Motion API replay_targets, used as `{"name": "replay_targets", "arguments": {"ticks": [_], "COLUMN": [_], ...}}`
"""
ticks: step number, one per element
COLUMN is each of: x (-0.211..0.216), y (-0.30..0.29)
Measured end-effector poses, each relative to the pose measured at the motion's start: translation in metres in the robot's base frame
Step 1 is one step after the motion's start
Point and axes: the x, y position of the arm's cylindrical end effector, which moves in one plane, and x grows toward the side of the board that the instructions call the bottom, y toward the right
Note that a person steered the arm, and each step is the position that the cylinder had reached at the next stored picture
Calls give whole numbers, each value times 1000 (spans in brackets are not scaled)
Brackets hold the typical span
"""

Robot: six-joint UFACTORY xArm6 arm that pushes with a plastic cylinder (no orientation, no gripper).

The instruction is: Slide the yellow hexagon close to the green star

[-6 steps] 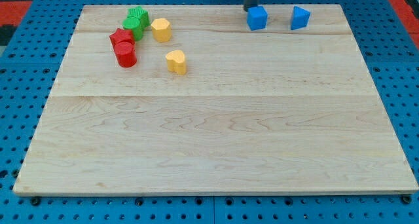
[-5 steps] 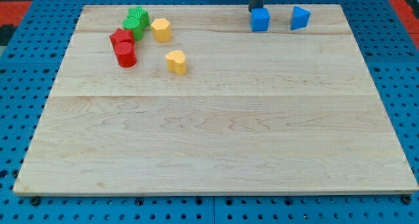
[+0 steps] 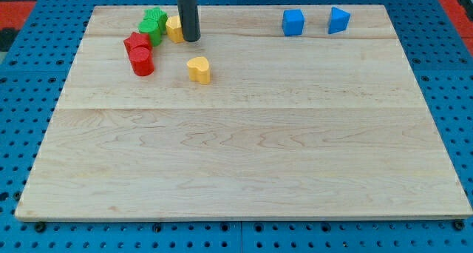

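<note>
My tip (image 3: pixel 191 39), the lower end of a straight dark rod with nothing to open or close, rests on the pale wooden board (image 3: pixel 244 164) and presses against the view's right side of the small yellow hexagon block (image 3: pixel 173 28), covering part of it. It holds nothing; it only touches that block. Taking the green star block (image 3: pixel 153 22) as the landmark: the yellow hexagon sits just to its right, apparently touching it. A red star-like block (image 3: pixel 136 42) lies just below-left of the green star, with a red cylinder block (image 3: pixel 141 61) below that. A yellow heart-shaped block (image 3: pixel 198 69) lies below-right of the green star, apart. A blue cube block (image 3: pixel 293 21) and a blue wedge-like block (image 3: pixel 338 20) stand well to its right.
</note>
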Motion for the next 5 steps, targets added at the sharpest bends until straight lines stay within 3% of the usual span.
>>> {"name": "replay_targets", "arguments": {"ticks": [5], "x": [8], "y": [-67]}}
